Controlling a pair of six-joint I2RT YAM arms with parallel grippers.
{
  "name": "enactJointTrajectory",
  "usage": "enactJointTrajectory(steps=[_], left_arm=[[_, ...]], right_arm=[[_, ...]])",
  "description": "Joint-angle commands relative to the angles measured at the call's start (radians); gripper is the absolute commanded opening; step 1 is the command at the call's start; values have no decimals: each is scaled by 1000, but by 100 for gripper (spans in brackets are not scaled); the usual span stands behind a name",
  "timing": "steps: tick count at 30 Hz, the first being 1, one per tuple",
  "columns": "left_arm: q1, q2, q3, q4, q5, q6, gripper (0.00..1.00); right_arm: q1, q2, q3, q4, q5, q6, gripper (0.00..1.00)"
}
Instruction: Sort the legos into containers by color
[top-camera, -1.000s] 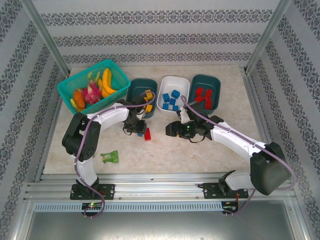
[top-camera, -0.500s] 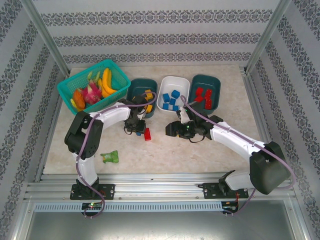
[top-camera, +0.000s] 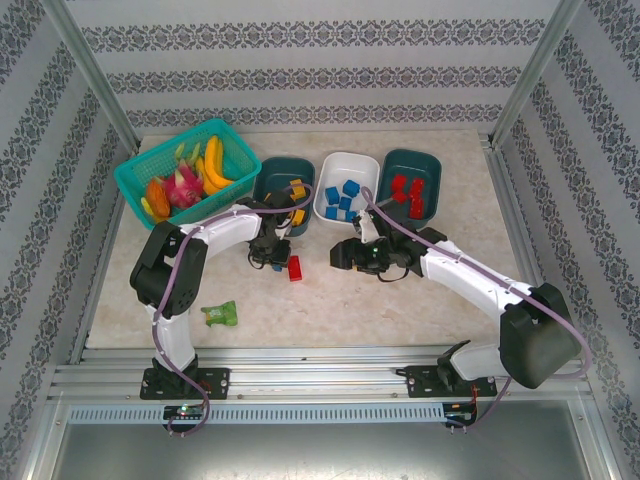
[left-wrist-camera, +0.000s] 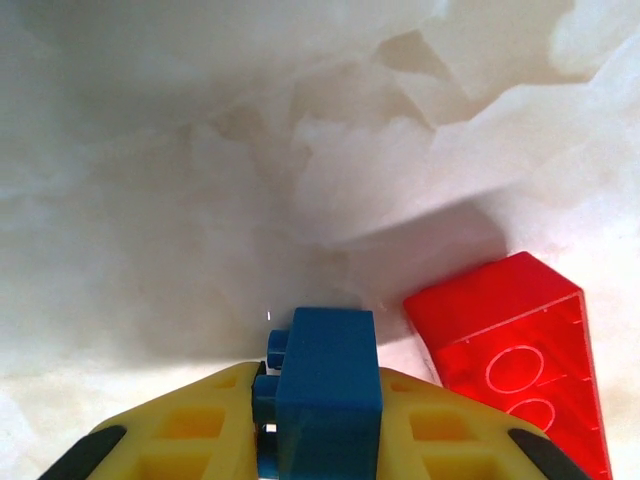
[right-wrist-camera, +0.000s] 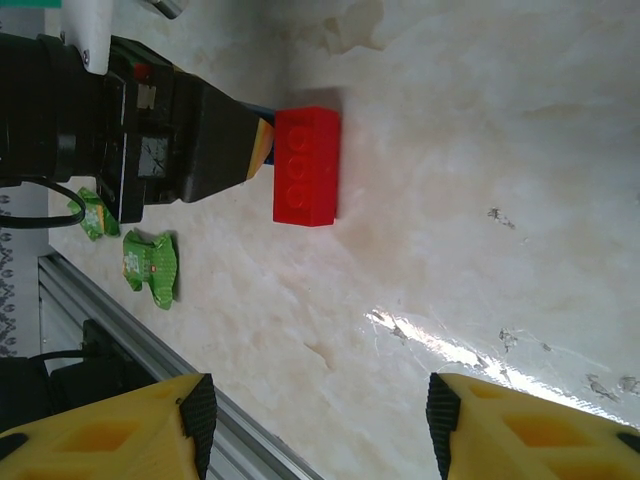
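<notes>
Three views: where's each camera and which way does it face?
Top external: above and behind, looking down on the table; left arm, right arm show.
Left wrist: faces down, close; left gripper shut on blue lego, red lego beside.
Right wrist: looks across the tabletop; right gripper open.
Shared: both wrist views show the red lego.

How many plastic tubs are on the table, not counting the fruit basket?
3, in a row at the far side: left dark teal tub holding yellow-orange bricks, middle white tub holding blue bricks, right dark teal tub holding red bricks. None seem hidden.
</notes>
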Motion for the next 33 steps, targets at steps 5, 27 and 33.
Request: enactJointTrajectory(steps=[5,27,33], left_arm=[[14,-115,112,-161,-39,-30,25],[-86,424,1045,-213,104,-103,24],[-94,572,1173,-89,167,-153,24]], right_arm=[[-3,-115,87,-54,174,18,59],[-268,-157,172,43,154,215,96],[-296,-179,175,10,132,205,96]])
